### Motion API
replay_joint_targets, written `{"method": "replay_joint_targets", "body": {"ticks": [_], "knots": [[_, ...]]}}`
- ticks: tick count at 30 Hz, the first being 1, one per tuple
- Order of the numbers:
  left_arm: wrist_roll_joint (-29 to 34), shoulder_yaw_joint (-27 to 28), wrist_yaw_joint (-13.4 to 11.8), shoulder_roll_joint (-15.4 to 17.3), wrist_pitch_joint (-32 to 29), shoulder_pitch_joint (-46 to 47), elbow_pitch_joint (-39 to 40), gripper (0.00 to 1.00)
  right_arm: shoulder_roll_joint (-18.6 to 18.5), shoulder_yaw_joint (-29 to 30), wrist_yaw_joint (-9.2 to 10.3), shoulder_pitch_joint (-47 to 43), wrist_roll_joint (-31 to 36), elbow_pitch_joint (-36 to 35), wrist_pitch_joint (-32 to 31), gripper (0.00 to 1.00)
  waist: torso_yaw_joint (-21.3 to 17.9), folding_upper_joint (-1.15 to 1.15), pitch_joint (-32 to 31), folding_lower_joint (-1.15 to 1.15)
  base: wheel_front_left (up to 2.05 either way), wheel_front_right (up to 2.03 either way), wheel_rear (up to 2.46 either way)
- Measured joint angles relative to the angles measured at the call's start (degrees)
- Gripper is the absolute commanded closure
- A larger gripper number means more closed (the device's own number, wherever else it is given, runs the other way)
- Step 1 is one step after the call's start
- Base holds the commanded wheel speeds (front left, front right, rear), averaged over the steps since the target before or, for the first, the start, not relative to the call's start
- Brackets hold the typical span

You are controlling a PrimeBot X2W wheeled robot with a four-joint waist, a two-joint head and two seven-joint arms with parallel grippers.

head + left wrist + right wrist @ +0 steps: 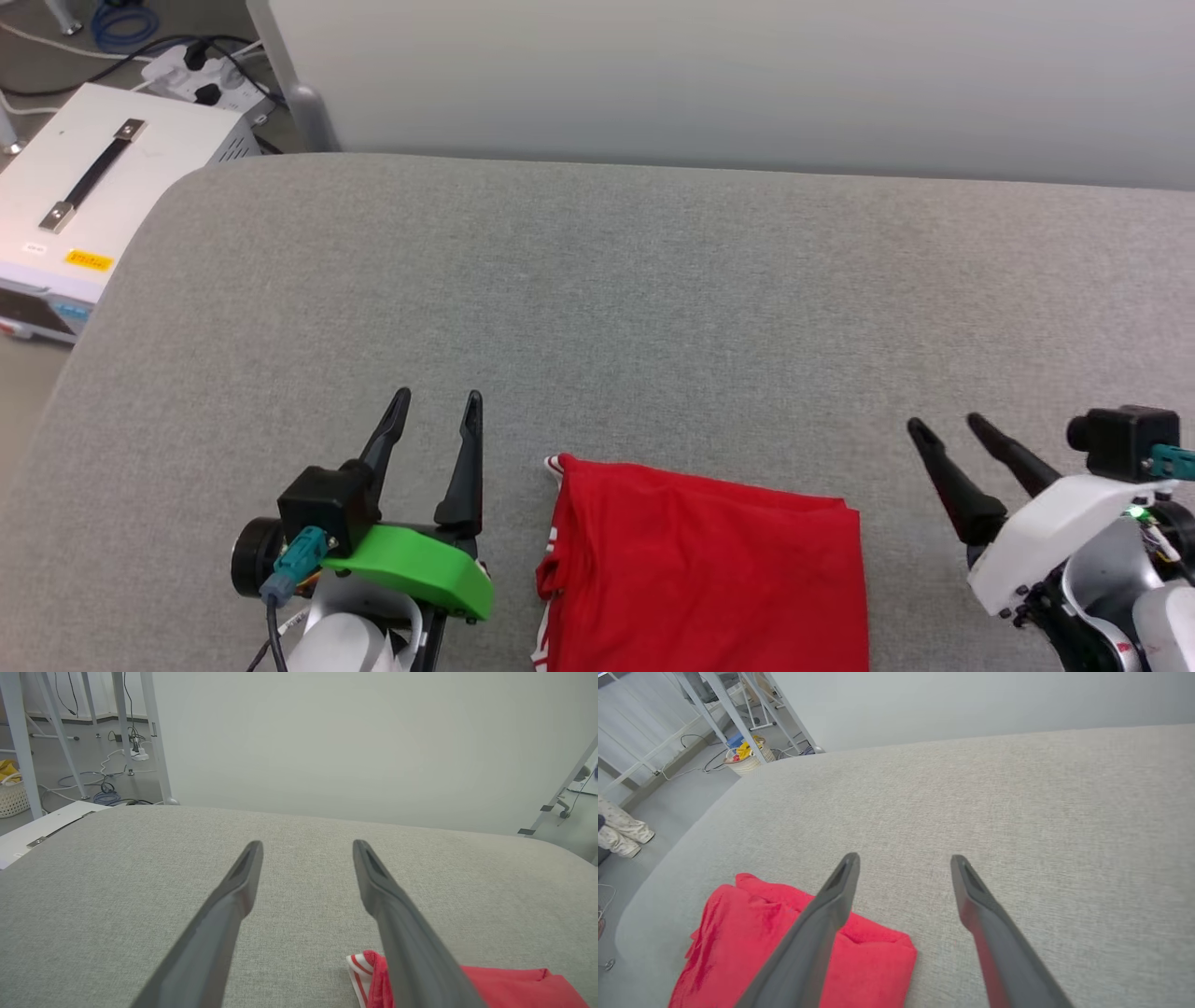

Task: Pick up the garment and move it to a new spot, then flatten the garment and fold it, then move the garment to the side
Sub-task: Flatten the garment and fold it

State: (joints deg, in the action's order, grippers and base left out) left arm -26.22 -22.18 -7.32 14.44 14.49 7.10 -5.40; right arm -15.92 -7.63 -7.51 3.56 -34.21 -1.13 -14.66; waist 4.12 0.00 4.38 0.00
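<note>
I am holding my left tool [437, 399] with its two dark fingers [464, 467] spread apart and nothing between them, and they are pointing away from me across the grey tabletop [653, 308]. My right tool [948, 426] is standing apart in the same way, with an empty gap between its fingers, and it is leaning a little toward the left.

The garment [709, 569] is lying folded on the near part of the tabletop, between my two tools, as a flat red rectangle that is running off the bottom edge of the head view. A bit of red-and-white striped trim is showing at its far left corner and along its left edge. In the head view, bare grey cloth is showing between the garment and each tool.

From the left wrist, my left tool [306, 845] is framing bare tabletop, with the garment [514, 989] peeking in at the lower right. From the right wrist, my right tool [903, 858] is also framing bare tabletop, with the garment [738, 933] lying at the lower left.

A white box [103, 177] with a black handle is sitting off the tabletop's far left corner.
</note>
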Motion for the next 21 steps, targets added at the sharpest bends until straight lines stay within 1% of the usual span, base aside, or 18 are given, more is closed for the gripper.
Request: {"method": "replay_joint_targets", "body": {"ticks": [2, 3, 6, 10, 15, 21], "knots": [[0.0, 0.0, -0.1, 0.1, -0.3, -0.2, 0.3, 0.00, 0.2, 2.1, 0.00, -1.1, 3.7, -0.8, 1.9, 0.00, -0.7, 0.00, -0.6, 0.00, 0.00, 0.00, 0.00], [0.0, 0.0, -0.2, 0.1, -0.4, -0.2, 0.4, 0.00, 0.4, 3.4, 0.00, -1.8, 6.8, -1.6, 3.9, 0.00, -1.1, 0.00, -1.0, 0.00, 0.00, 0.00, 0.00], [0.0, 0.0, -0.5, 0.3, -0.4, -0.3, 0.5, 0.00, 1.8, 6.7, 0.00, -3.3, 12.4, -3.4, 8.9, 0.00, -1.9, 0.00, -1.8, 0.00, 0.00, 0.00, 0.00], [0.0, 0.0, -0.8, 0.6, -0.4, -1.2, 0.4, 0.00, 4.3, 9.0, 0.00, -5.8, 17.3, -5.3, 13.7, 0.00, -2.6, 0.00, -3.1, 0.00, 0.00, 0.00, 0.00], [-0.1, 0.2, -1.5, 0.8, -0.4, -3.8, 0.0, 0.00, 6.6, 9.7, 0.00, -10.3, 19.3, -7.0, 15.0, 0.00, -3.2, 0.00, -5.7, 0.00, 0.00, 0.00, 0.00], [-0.6, 0.5, -2.2, 1.7, -0.4, -6.2, -0.7, 0.00, 7.6, 9.5, 0.00, -12.5, 20.2, -8.7, 14.8, 0.00, -3.9, 0.00, -7.7, 0.00, 0.00, 0.00, 0.00]]}}
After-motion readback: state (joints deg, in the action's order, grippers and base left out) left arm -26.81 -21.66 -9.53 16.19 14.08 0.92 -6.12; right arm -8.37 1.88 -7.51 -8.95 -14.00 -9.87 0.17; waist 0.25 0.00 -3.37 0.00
